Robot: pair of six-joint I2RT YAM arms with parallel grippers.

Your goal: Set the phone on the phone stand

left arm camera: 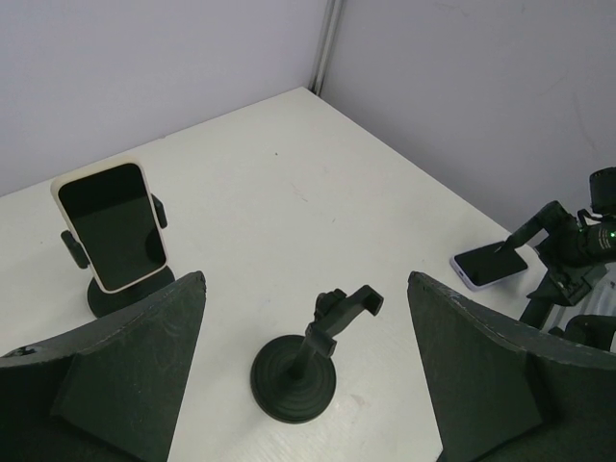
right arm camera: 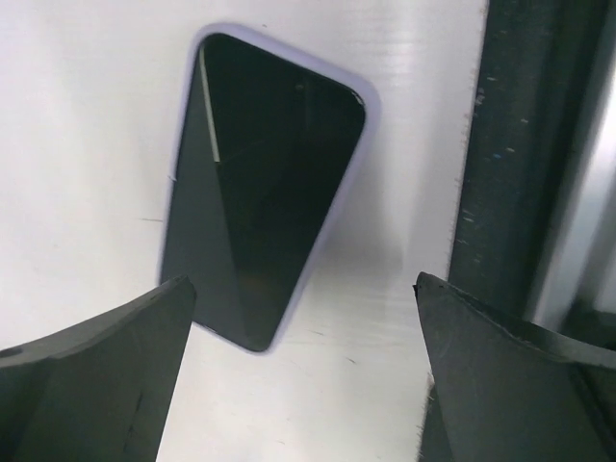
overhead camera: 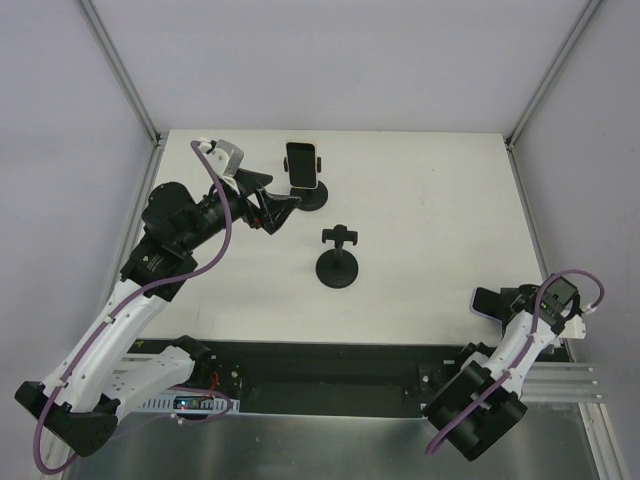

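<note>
Lilac-cased phone [right arm camera: 260, 192] lies flat on the worktop [right arm camera: 87, 96], so the right gripper [right arm camera: 300, 284] hangs over it, jaws apart for pinching.

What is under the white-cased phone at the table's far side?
A black round-based phone stand: its base and side clamps show beneath the white-cased phone; its neck is covered.

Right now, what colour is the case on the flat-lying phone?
Pale lilac case, clearest in the right wrist view.

White arm links [overhead camera: 110, 325], black joints [overhead camera: 165, 215], purple cables [overhead camera: 232, 210]
</note>
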